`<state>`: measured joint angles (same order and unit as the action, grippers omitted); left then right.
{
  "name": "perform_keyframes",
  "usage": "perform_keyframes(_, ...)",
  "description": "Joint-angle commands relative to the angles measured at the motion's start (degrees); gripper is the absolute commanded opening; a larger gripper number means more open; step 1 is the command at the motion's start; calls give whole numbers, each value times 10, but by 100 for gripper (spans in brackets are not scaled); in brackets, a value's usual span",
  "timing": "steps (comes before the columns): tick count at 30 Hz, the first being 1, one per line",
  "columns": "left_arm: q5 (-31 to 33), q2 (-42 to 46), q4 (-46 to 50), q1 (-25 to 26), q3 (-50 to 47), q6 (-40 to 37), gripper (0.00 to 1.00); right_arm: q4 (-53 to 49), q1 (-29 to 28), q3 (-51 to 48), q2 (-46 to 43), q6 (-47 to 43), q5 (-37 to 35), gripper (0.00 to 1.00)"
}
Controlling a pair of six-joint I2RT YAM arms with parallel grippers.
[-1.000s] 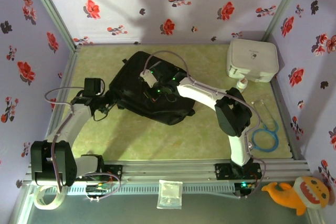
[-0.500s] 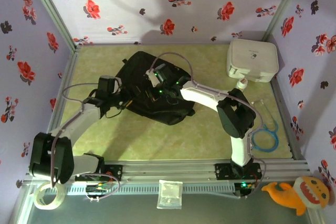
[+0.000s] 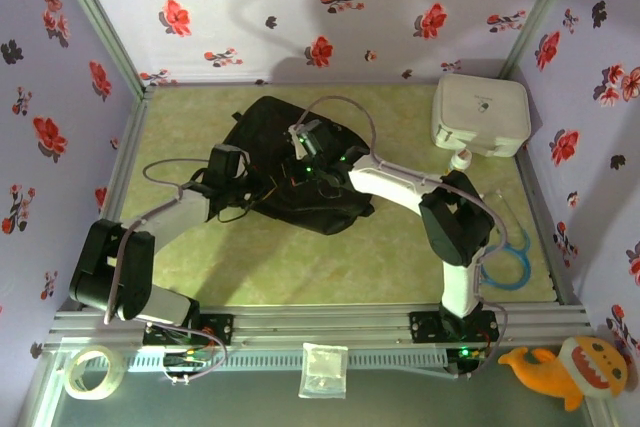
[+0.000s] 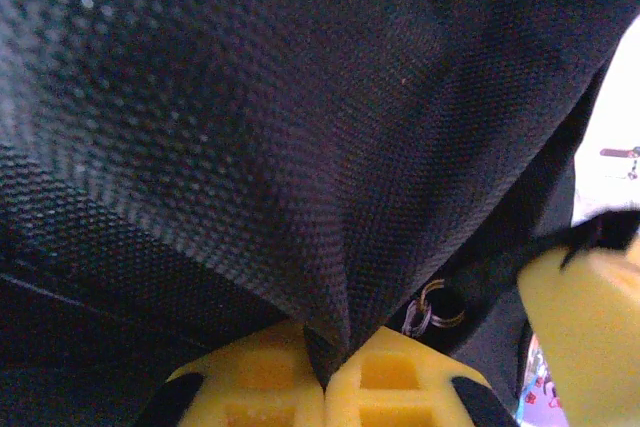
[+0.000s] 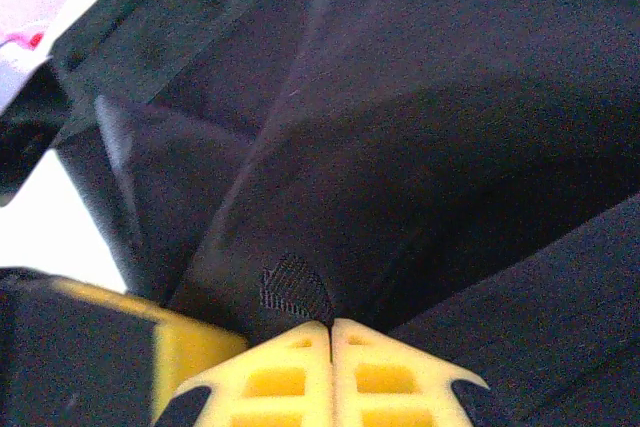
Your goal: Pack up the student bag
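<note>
a black student bag [image 3: 265, 119] lies flat on a green table [image 3: 300, 267], with two robot arms reaching onto it. the left gripper [image 4: 325, 377] is closed tight on a fold of the bag's woven cloth, which rises straight up from between its yellow fingers; a small metal ring [image 4: 432, 307] sits just to its right. the right gripper [image 5: 331, 342] is likewise pinched shut on a small webbing tab on the bag's smoother dark cloth directly ahead of it. the two grippers are near each other, on the bag's top. a white case [image 3: 480, 115] and a blue cable [image 3: 505, 267] lie well off to the right gripper's right, outside the bag. packing seems barely begun: the bag is held, perhaps for opening, with loading yet to come.
</note>
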<state>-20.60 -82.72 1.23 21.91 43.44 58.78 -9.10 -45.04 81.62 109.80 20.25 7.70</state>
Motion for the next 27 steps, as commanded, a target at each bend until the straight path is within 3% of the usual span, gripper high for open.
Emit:
perform_keyframes(1, 32, -2, 30, 0, 5, -16, 0, 11, 41, 54, 27, 38, -116, 0)
perform_keyframes(11, 26, 12, 76, 0, 10, -55, 0, -42, 104, 199, 108, 48, -265, 0)
perform_keyframes(20, 28, -50, 125, -9, 121, -150, 0, -107, 123, 194, 88, 97, -349, 0)
perform_keyframes(26, 39, -162, 168, -17, 283, -230, 1, -100, 129, 137, 33, 97, -309, 0)
perform_keyframes(27, 40, -176, 169, -21, 298, -238, 4, -91, 131, 117, 12, 97, -296, 9)
